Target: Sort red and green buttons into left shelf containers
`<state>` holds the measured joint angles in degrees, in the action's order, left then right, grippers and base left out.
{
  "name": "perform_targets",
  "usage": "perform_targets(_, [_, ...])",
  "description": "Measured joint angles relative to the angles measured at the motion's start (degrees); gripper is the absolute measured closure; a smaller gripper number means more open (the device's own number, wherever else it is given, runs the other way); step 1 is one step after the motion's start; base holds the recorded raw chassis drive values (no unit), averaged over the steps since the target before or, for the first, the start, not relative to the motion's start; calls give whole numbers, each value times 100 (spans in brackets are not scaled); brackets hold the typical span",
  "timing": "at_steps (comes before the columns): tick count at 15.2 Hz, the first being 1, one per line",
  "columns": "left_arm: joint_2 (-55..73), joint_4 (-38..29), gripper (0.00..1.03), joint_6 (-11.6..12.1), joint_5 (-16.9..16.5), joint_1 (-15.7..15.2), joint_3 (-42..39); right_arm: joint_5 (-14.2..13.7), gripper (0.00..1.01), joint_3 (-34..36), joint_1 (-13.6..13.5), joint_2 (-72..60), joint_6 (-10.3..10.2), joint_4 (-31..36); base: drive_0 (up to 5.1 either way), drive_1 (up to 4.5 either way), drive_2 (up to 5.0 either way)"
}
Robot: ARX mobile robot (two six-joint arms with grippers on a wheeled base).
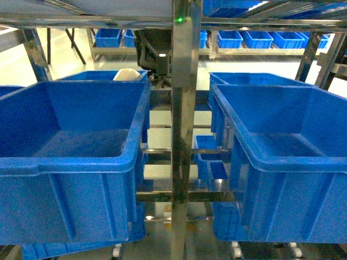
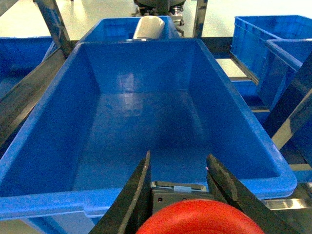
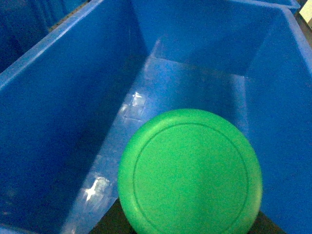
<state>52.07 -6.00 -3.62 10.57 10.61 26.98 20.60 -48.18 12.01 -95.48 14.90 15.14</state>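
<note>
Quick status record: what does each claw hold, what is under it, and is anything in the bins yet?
left claw: shut on red button, near edge of the left bin
right claw: hidden behind green button, which hangs over a blue bin; grip not visible
left bin floor: bare, no button
bin under green button: visible floor bare
behind left bin: second bin with a white object

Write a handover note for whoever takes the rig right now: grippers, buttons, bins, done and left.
Left gripper: shut on the red button, poised over the near rim of a blue bin.
Right gripper: fingers hidden; the green button fills its wrist view, over another blue bin.
Done: neither bin visibly holds a button.
Left: release each button into its bin, then withdraw.
</note>
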Motion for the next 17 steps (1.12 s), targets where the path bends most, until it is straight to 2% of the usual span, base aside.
perform_targets(3, [0, -2, 74, 0, 0, 0, 0, -83, 75, -962, 0, -861, 42, -754, 0, 0, 0])
perform_targets(5, [0, -2, 74, 0, -2, 0, 0, -179, 75, -1648, -2, -1436, 205, -1451, 0, 0, 0])
perform_targets(8, [0, -2, 74, 0, 2, 0, 0, -391, 75, -3154, 52, -2500, 302, -2741, 0, 0, 0])
perform_targets(9, [0, 0, 74, 0, -2, 0, 0, -299, 75, -3602, 125, -2835, 330, -3394, 0, 0, 0])
perform_targets(10, [0, 0, 74, 0, -2, 0, 2, -310, 68, -3681, 192, -2933, 437, -3534, 0, 0, 0])
perform_targets(12, [0, 0, 74, 0, -2, 0, 0, -306, 42, -3711, 199, -2986, 568, -3547, 0, 0, 0])
perform_targets(14, [0, -2, 74, 0, 0, 0, 0, -282, 16, -3600, 149, -2973, 577, -3154, 0, 0, 0])
perform_targets(15, [0, 0, 74, 0, 0, 0, 0, -284, 4, -3386, 98, -2907, 507, -2776, 0, 0, 0])
perform_targets(17, [0, 0, 74, 0, -2, 0, 0, -203, 3, -2920, 66, -2509, 254, -2304, 0, 0, 0])
